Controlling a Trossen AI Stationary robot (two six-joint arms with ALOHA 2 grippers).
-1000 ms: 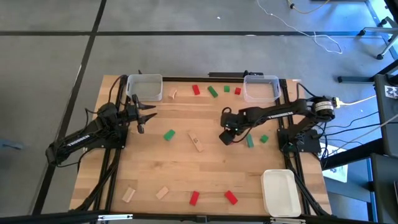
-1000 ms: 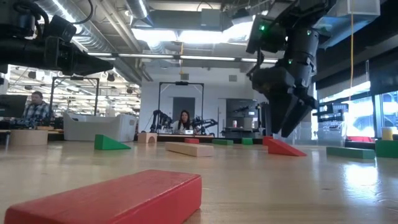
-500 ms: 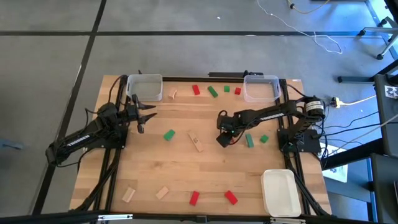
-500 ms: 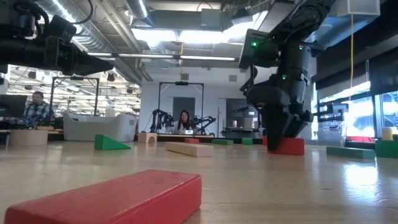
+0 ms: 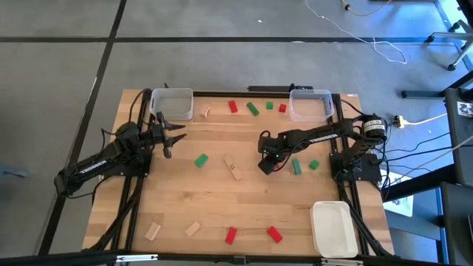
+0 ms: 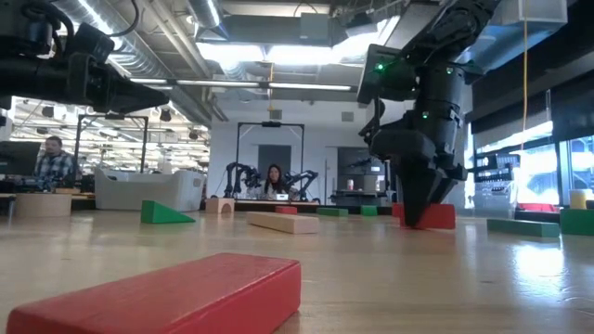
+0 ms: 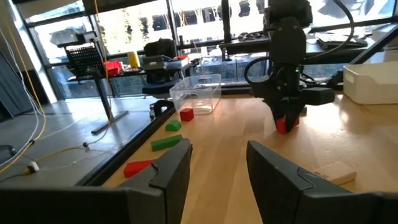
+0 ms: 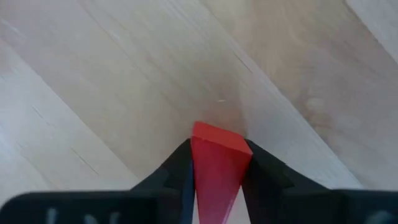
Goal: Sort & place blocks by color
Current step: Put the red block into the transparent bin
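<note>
We see the right gripper [image 8: 216,163] mid-table, its dark fingers pinching a smooth red block [image 8: 214,169] on the pale wood table [image 8: 93,81], its long axis running between them; the left gripper [image 7: 217,168] hovers partly open.

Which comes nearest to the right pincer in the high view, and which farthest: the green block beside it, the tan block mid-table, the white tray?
1. Green block, just to the outer side of the right pincer.
2. Tan block, mid-table, toward the left arm; a close second.
3. White tray, at the table's near right corner, clearly farthest.
</note>
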